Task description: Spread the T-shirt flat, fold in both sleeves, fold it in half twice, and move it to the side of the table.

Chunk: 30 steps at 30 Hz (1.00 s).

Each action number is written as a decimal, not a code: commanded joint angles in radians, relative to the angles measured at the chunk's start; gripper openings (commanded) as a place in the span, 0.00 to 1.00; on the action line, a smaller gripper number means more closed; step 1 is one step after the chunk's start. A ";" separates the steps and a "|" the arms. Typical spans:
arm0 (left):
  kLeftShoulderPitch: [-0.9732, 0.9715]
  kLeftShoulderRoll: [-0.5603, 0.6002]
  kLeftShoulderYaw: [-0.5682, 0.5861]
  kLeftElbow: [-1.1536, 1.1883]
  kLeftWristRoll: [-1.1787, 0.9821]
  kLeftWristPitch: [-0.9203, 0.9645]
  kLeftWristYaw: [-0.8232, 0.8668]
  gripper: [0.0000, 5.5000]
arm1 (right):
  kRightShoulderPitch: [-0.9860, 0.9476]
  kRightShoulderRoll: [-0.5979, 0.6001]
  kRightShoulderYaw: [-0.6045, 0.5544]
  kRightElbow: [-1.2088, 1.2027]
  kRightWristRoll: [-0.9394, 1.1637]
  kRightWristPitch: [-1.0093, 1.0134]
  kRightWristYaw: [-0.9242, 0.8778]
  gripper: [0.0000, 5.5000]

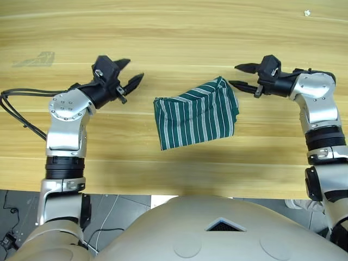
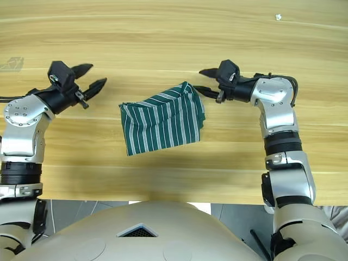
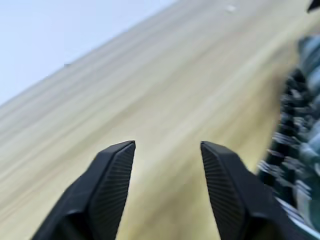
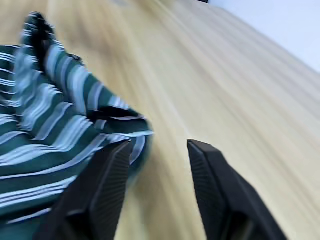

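Note:
A green T-shirt with white stripes (image 1: pixel 197 115) lies folded into a small, slightly rumpled rectangle on the wooden table (image 1: pixel 174 32), near its front middle. My left gripper (image 1: pixel 132 73) hangs open to the left of the shirt, apart from it, with nothing between its fingers (image 3: pixel 112 187). My right gripper (image 1: pixel 240 76) is open at the shirt's far right corner, close to the cloth but not holding it. In the right wrist view the striped shirt (image 4: pixel 55 130) lies just beside one finger (image 4: pixel 107 192). The left wrist view has the shirt's edge (image 3: pixel 295 150) off to one side.
Bare light wood spreads behind and to both sides of the shirt. A small white scrap (image 1: pixel 307 13) sits at the far right. A faint grey mark (image 1: pixel 35 58) shows at the far left. Black cables (image 1: pixel 16 103) trail off the left arm.

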 commanded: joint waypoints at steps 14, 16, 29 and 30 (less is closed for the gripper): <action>0.137 -0.348 0.246 -0.157 0.135 -0.317 0.642 0.70 | 0.101 0.130 0.118 -0.123 -0.295 -0.576 -0.129 0.68; 0.140 -0.363 0.229 -0.170 0.145 -0.312 0.648 0.70 | 0.067 0.150 0.170 -0.077 -0.412 -0.637 -0.202 0.68; 0.156 -0.418 0.198 -0.130 0.118 -0.316 0.640 0.70 | -0.164 0.256 0.310 0.316 -0.730 -0.661 -0.626 0.68; 0.157 -0.418 0.197 -0.128 0.117 -0.318 0.639 0.70 | -0.172 0.256 0.319 0.338 -0.738 -0.663 -0.641 0.68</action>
